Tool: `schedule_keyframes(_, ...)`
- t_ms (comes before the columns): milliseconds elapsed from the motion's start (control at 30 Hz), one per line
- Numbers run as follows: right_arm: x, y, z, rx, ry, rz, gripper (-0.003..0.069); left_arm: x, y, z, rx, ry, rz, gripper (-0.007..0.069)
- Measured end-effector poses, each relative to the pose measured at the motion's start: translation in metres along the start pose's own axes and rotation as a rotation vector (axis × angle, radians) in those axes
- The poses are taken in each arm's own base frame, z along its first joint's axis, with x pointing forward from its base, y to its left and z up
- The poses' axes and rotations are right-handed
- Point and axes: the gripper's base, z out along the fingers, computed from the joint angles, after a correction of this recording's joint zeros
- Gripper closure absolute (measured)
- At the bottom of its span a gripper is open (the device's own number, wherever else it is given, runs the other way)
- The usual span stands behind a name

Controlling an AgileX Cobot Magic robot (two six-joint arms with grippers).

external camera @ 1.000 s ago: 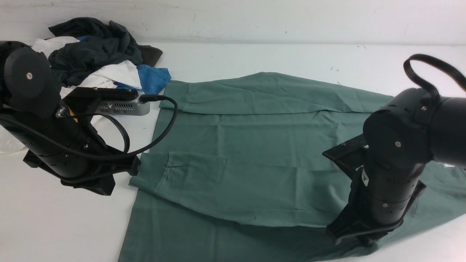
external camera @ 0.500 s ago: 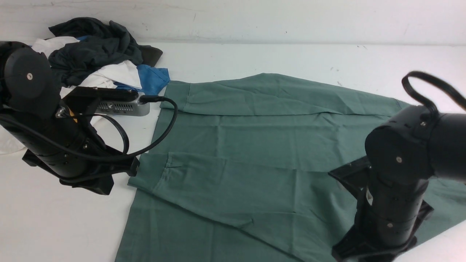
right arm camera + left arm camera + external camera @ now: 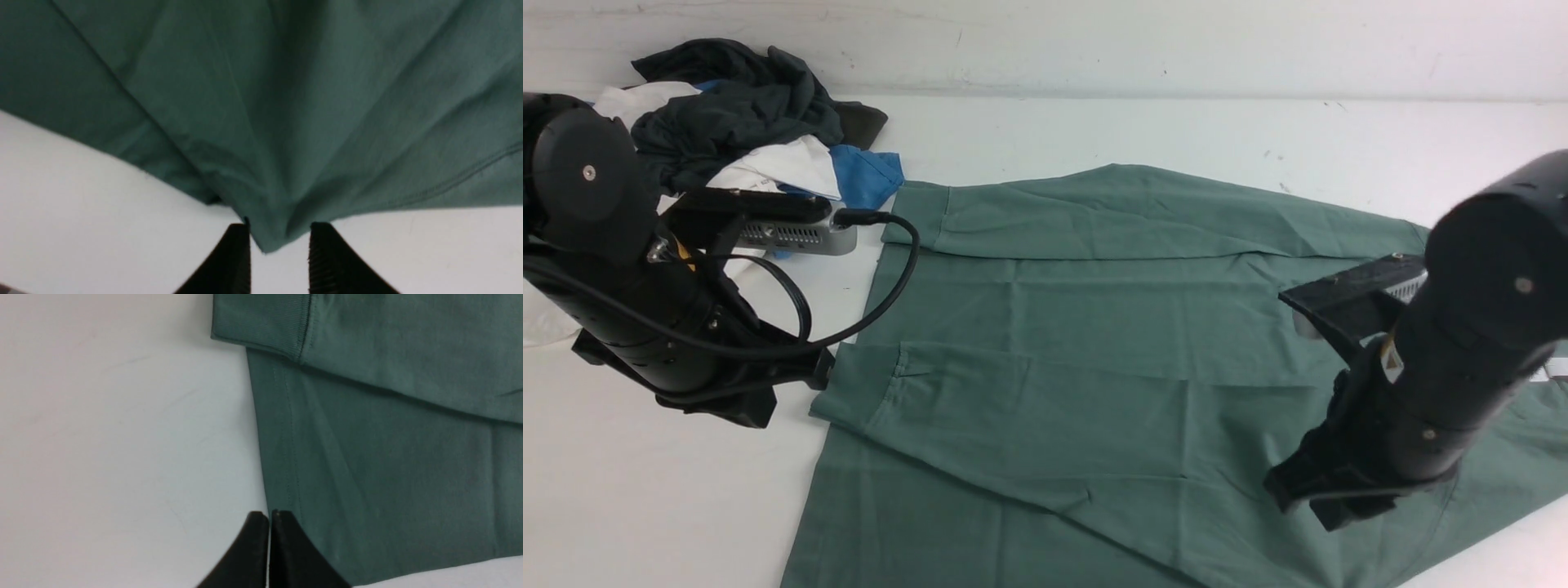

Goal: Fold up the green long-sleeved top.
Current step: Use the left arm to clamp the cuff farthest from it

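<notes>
The green long-sleeved top [image 3: 1078, 327] lies spread flat on the white table, with one sleeve folded across its body and the cuff [image 3: 858, 384] at the left. My left gripper [image 3: 823, 371] is shut and empty, right at the top's left hem edge, just in front of the cuff [image 3: 261, 322]; in the left wrist view its tips [image 3: 269, 516] hover above that edge. My right gripper [image 3: 1327, 502] hovers over the top's front right part. In the right wrist view it [image 3: 280, 230] is open, and a pinched corner of green cloth [image 3: 265, 237] lies on the table below the fingers.
A pile of other clothes sits at the back left: dark grey [image 3: 735, 106], white [image 3: 784, 167] and blue [image 3: 870, 175]. The back wall [image 3: 1094, 41] runs behind the table. Bare table [image 3: 645, 490] lies left of the top.
My right arm dipped toward the front edge, then rose. The folded sleeve's front edge now lies flatter. My left arm barely moved.
</notes>
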Motion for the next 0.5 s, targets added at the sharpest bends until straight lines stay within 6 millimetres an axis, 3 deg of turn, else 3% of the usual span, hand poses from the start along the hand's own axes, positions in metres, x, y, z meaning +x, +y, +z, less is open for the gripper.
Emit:
schedule_keyframes(67,-0.013,-0.010,0.017,0.007,0.027,0.019,0.0599,0.000,0.000,0.000,0.003,-0.002,-0.002,0.0629)
schedule_keyframes(167,-0.017,-0.023,0.036,0.007,0.091,0.065,0.0657,0.001,0.000,0.001,0.002,0.003,-0.001,0.0629)
schedule_keyframes(300,-0.011,-0.029,0.050,-0.018,0.162,0.086,0.0670,0.003,0.000,0.004,0.001,0.014,0.005,0.0629)
schedule_keyframes(500,0.012,-0.021,0.077,-0.109,0.193,0.104,0.0673,0.004,0.000,0.007,0.009,0.012,0.001,0.0629)
